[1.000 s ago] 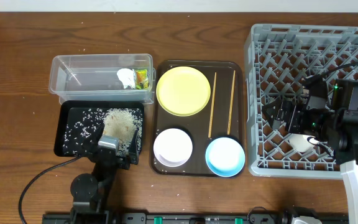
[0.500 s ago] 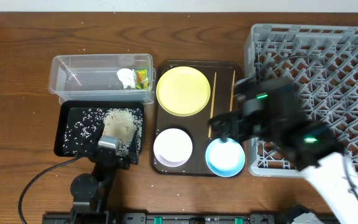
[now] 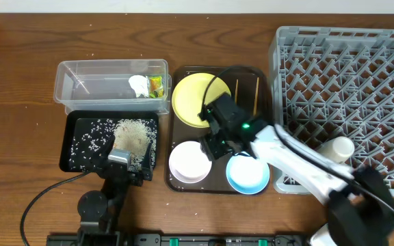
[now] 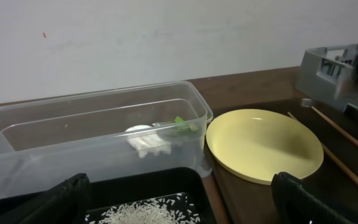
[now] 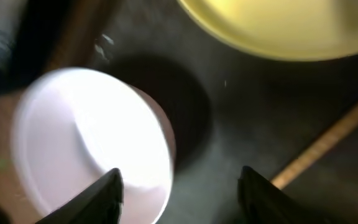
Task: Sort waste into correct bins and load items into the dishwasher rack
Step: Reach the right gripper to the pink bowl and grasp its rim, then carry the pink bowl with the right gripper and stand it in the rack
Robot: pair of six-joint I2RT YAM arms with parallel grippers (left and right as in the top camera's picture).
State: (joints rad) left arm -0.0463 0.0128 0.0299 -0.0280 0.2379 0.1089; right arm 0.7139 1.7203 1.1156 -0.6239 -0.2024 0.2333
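Note:
The white cup point(image 3: 337, 147) lies in the grey rack point(image 3: 347, 68). My right gripper point(image 3: 213, 143) is open and empty over the brown tray, at the right rim of the white-and-pink bowl point(image 3: 189, 162). In the right wrist view its open fingers point(image 5: 179, 193) straddle the bowl's rim point(image 5: 86, 143), with the yellow plate point(image 5: 291, 25) beyond. The light blue bowl point(image 3: 246, 174), yellow plate point(image 3: 187, 96) and chopsticks point(image 3: 255, 96) are on that tray. My left gripper point(image 3: 125, 167) is open over the black tray point(image 3: 74, 137) of rice point(image 3: 132, 135). Tissue point(image 3: 139, 85) and wrapper point(image 3: 156, 86) lie in the clear tub point(image 3: 81, 82).
The dark brown serving tray point(image 3: 176, 184) sits between the bins and the rack. My right arm stretches from the bottom right across the rack's front left corner. The left wrist view shows the tub point(image 4: 92, 143), plate point(image 4: 263, 143) and rack corner point(image 4: 328, 68).
My right arm has swung left from inside the rack to the brown tray. The white cup stays lying in the rack. The left arm has not moved.

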